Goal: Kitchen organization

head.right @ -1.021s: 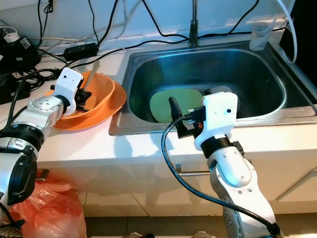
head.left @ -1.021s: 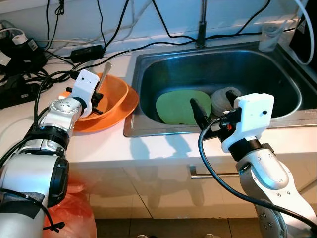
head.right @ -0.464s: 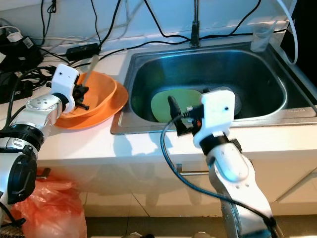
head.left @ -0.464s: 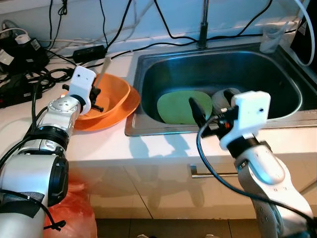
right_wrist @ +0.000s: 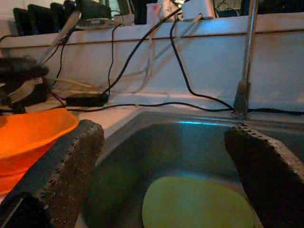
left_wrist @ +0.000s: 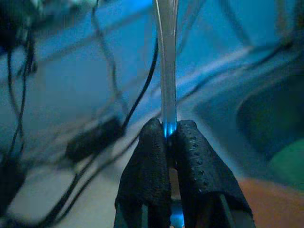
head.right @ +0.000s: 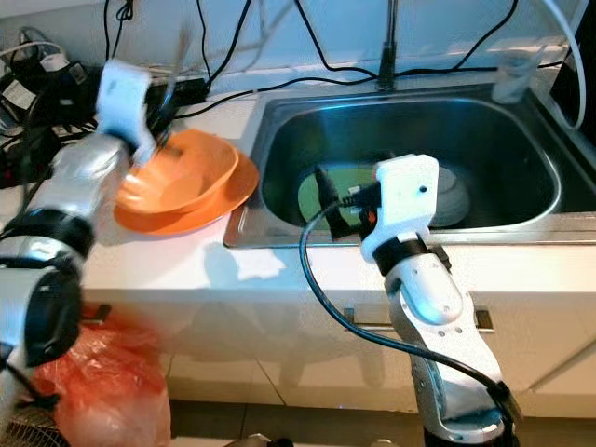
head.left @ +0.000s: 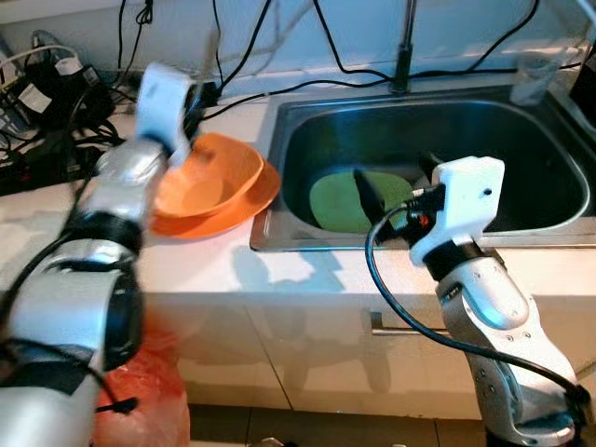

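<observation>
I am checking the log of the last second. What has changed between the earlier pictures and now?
The left gripper, shut on the utensil, has risen out of the orange bowl, lifting the utensil clear. The right gripper stays open over the sink; the green plate lies as before.

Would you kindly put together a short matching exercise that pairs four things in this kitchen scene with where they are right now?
Things:
1. utensil
2. green plate
3. orange bowl
4. right gripper

Places or states:
A. lying on the bottom of the sink
B. on the counter beside the sink
C. clamped between the fingers of the left gripper
D. open, poised at the sink's front edge

Pairs: 1-C, 2-A, 3-B, 4-D
</observation>
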Tool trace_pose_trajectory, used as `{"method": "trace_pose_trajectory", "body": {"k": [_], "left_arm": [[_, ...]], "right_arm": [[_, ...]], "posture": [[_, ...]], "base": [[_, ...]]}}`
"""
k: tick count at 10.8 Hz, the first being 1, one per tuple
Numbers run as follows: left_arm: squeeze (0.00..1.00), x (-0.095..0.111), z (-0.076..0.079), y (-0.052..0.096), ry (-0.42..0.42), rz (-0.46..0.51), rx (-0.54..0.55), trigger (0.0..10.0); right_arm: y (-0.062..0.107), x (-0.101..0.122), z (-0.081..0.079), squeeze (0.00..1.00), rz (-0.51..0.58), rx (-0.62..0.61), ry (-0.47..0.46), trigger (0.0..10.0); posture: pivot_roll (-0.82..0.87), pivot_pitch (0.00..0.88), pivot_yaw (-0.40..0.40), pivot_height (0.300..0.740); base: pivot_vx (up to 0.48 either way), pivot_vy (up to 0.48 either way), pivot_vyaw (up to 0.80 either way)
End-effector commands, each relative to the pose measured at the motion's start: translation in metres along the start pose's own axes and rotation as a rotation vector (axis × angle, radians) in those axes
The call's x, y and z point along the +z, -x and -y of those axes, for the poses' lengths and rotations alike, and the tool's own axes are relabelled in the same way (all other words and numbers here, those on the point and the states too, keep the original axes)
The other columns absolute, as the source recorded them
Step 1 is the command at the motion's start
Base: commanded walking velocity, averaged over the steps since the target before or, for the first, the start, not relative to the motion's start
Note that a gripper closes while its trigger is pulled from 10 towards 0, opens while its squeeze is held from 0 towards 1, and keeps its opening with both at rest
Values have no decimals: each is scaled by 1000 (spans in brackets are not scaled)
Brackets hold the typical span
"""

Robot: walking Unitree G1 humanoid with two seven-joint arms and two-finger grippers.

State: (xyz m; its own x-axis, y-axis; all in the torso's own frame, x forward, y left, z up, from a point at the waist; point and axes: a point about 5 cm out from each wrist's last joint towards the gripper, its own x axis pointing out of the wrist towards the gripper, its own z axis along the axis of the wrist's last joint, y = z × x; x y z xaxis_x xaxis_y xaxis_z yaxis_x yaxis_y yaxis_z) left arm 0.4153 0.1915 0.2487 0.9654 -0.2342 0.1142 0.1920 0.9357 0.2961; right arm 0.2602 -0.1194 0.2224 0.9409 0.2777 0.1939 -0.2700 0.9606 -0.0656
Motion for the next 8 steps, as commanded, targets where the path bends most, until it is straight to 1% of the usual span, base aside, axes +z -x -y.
{"method": "trace_pose_trajectory", "body": {"k": [1, 2, 3, 4, 5, 6, 7, 8], "left_arm": [[0, 24, -3, -5, -9, 103, 9, 0], [0, 36, 14, -11, 19, 160, -42, 0], [0, 40, 29, -14, 52, 186, -79, 0], [0, 41, 48, -17, 89, 207, -122, 0], [0, 40, 73, -18, 134, 225, -176, 0], [0, 38, 87, -18, 168, 228, -200, 0], [0, 36, 98, -18, 196, 227, -217, 0], [0, 24, 118, -14, 234, 197, -255, 0]], "right_arm": [[-4, 4, 1, 322, 25, -2, 3, 10000], [-6, 6, 4, 322, 49, -32, 11, 10000], [-6, 8, 7, 322, 61, -51, 17, 10000], [-6, 9, 9, 318, 66, -62, 23, 10000], [-6, 9, 12, 220, 65, -71, 24, 10000], [-7, 8, 13, 145, 63, -73, 23, 10000], [-7, 8, 14, 129, 64, -72, 24, 10000], [-6, 9, 14, 122, 66, -66, 37, 10000]], "posture": [[-192, 0, 159, 740], [-197, 0, 163, 740], [-200, 0, 163, 740], [-204, 0, 161, 740], [-208, 0, 157, 740], [-213, 0, 154, 740], [-218, 0, 152, 740], [-235, 0, 146, 740]], "base": [[0, 0, 0], [0, 0, 0], [0, 0, 0], [0, 0, 0], [0, 0, 0], [0, 0, -450], [0, 0, -450], [0, 0, 0]]}}
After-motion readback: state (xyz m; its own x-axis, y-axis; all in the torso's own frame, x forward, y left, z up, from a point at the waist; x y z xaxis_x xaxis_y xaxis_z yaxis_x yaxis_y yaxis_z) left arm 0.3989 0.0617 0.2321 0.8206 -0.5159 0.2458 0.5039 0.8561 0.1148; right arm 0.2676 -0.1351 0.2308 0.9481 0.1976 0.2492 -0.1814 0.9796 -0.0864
